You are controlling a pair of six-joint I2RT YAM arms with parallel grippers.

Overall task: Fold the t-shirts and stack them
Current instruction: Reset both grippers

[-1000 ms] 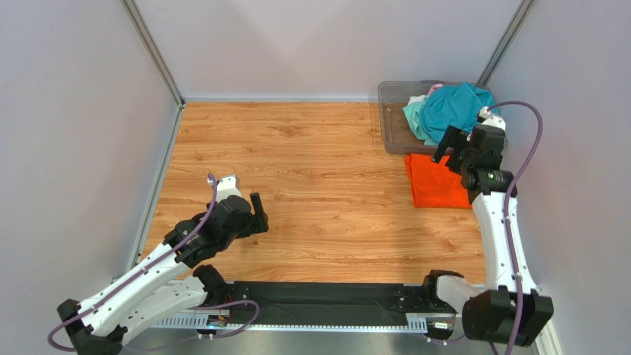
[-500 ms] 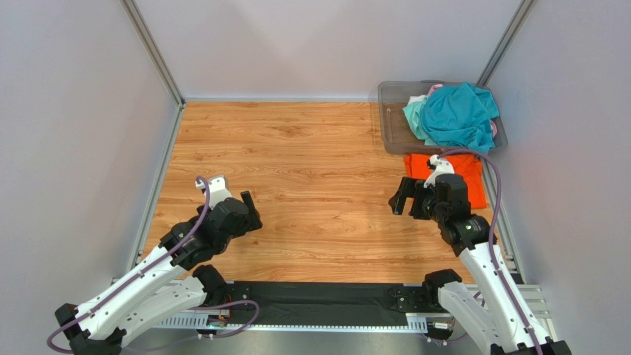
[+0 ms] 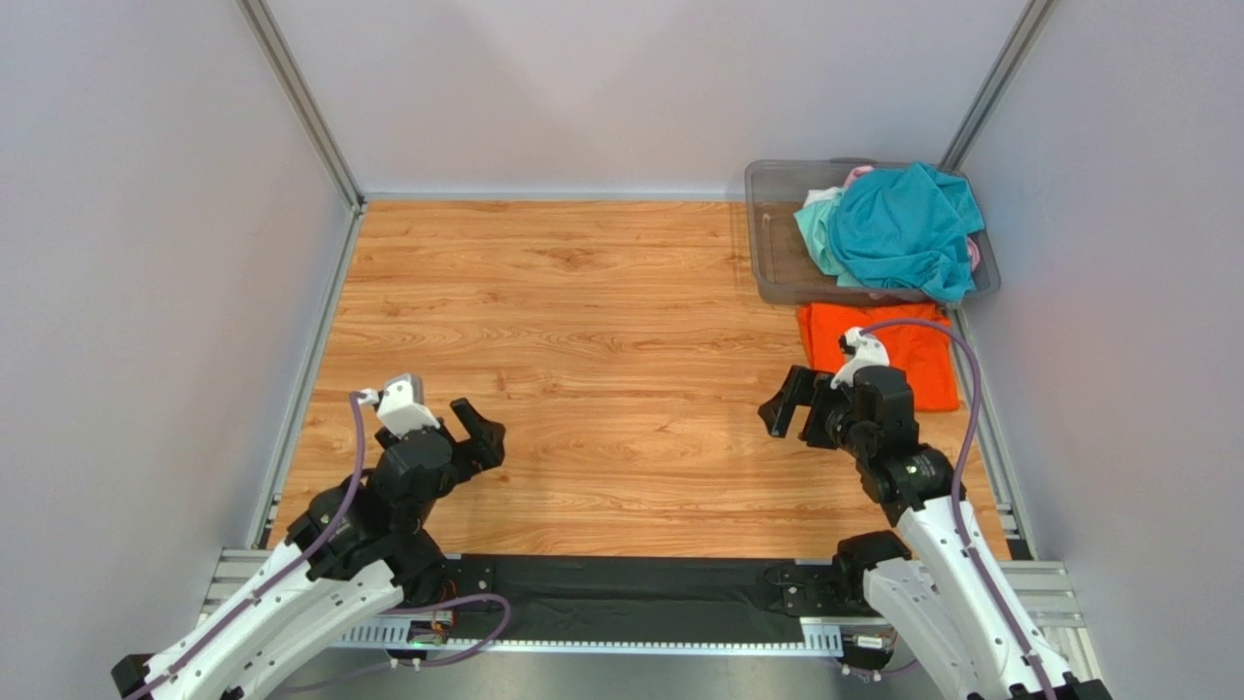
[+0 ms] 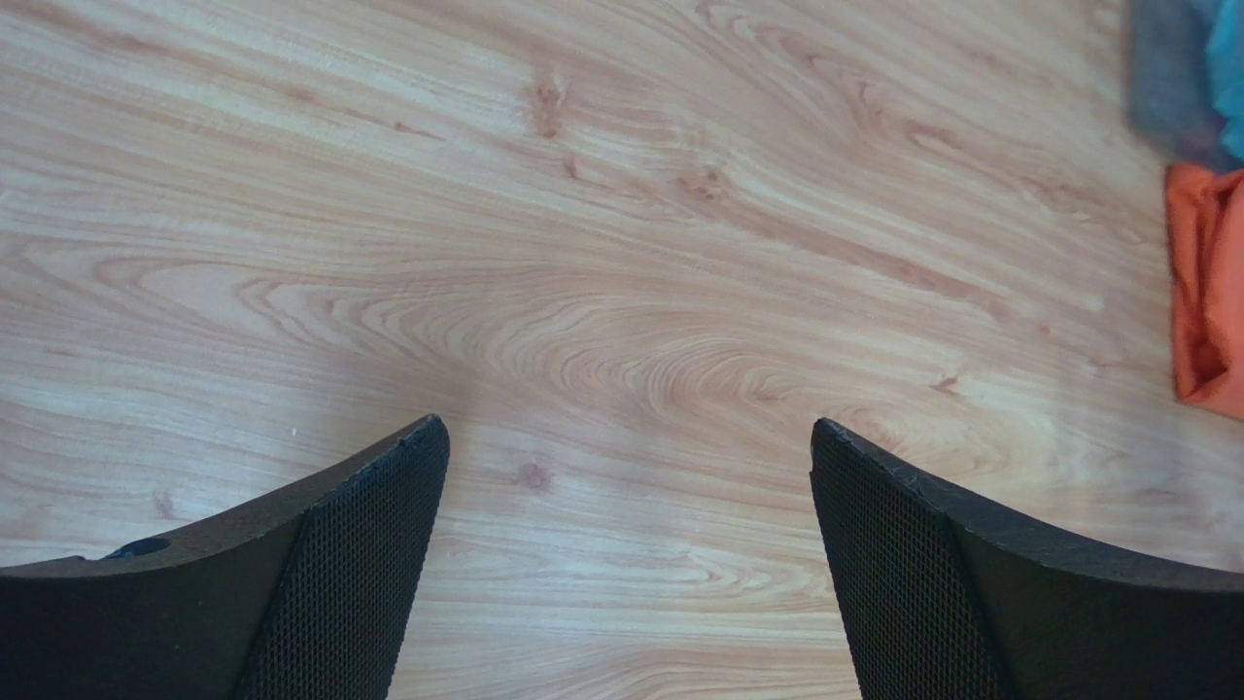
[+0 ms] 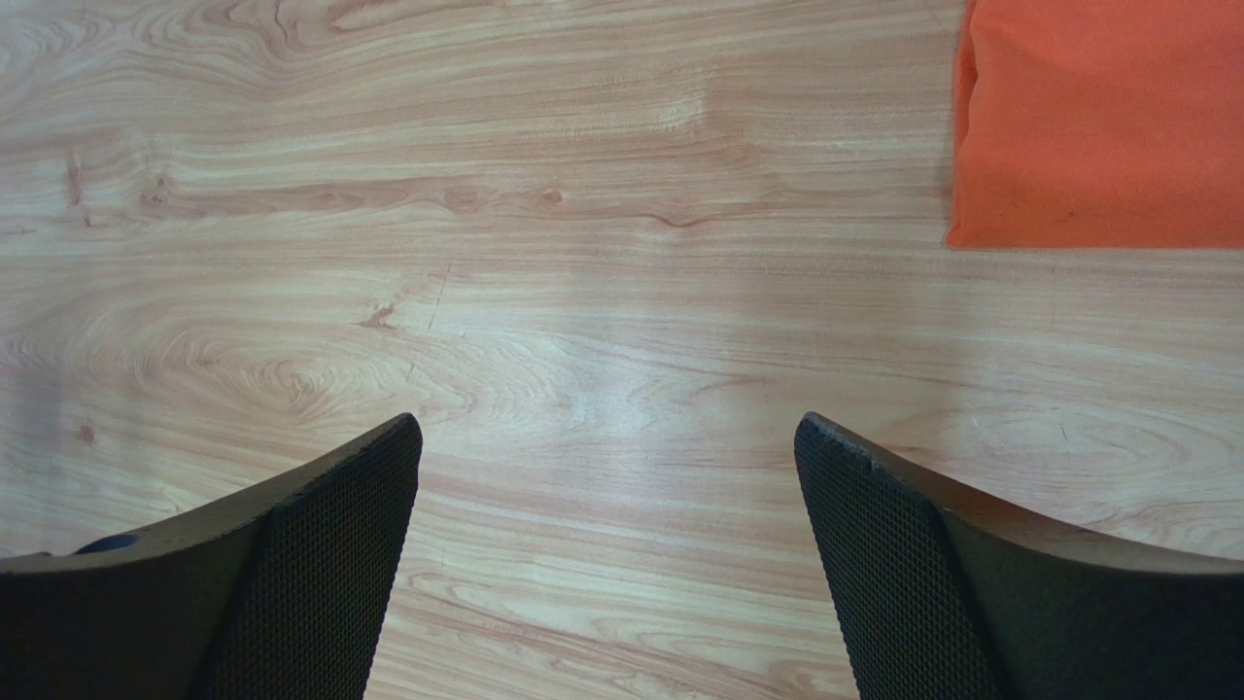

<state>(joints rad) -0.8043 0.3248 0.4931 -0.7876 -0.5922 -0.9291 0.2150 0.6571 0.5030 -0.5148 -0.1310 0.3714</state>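
A folded orange t-shirt (image 3: 917, 355) lies flat on the wooden table at the right, just in front of the bin; it also shows in the right wrist view (image 5: 1095, 124) and the left wrist view (image 4: 1206, 292). A crumpled teal t-shirt (image 3: 908, 226) heaps over a pale mint one (image 3: 818, 228) and a bit of pink one (image 3: 859, 175) in the bin. My right gripper (image 3: 796, 411) (image 5: 606, 420) hovers open over bare wood, left of the orange shirt. Far to the near left, my left gripper (image 3: 476, 435) (image 4: 625, 425) is open too, nothing between its fingers.
The clear grey plastic bin (image 3: 771, 251) stands at the far right corner. Grey walls with metal posts close in the table on three sides. A black strip (image 3: 628, 591) runs along the near edge between the arm bases.
My right arm has pulled back from the bin and the orange shirt toward the near middle. My left gripper has stayed about where it was. Both grippers stayed open.
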